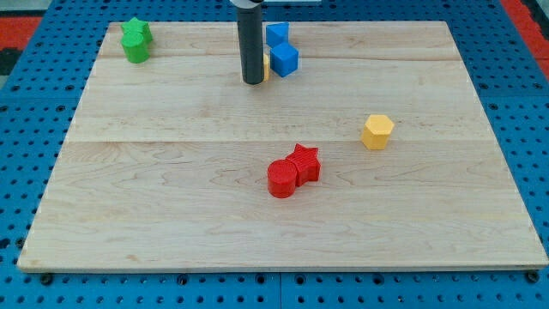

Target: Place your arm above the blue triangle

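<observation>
On the wooden counter [171, 172], left to right: two green blocks [135, 41] sit touching at the view's top left corner, their shapes hard to make out. Next comes my rod, dropping from the view's top edge, with my tip [252, 81] resting on the boards just left of the blue pair. A sliver of yellow [267, 63] peeks out between the rod and the blue cube [284, 59]; what it belongs to I cannot tell. Behind that cube, touching it, sits a second blue block [277, 34], which I take to be the blue triangle, though its shape is partly hidden. Lower down, near the middle, a red cylinder [280, 179] and red star [304, 162] press together, and a yellow hexagon [377, 131] stands alone to the view's right. I carry no pincer, so no grip state can be told. The task looks close to done: my tip is near the triangle but beside it, below and left; a short move toward the view's top remains
</observation>
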`<state>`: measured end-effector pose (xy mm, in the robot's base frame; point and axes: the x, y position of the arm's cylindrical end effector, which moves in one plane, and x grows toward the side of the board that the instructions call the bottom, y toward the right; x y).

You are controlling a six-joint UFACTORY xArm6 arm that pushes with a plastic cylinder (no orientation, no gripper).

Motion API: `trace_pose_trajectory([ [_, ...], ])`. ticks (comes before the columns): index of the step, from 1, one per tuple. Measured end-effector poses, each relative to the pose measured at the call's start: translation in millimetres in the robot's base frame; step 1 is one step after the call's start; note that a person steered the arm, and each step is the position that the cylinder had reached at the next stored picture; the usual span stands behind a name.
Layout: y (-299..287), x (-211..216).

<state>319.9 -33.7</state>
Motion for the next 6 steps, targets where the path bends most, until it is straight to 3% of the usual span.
trace_pose_trajectory([
  [2, -3, -44],
  [3, -50, -49],
  [4, -55, -85],
  [5, -34, -120],
  [6, 8, -127],
])
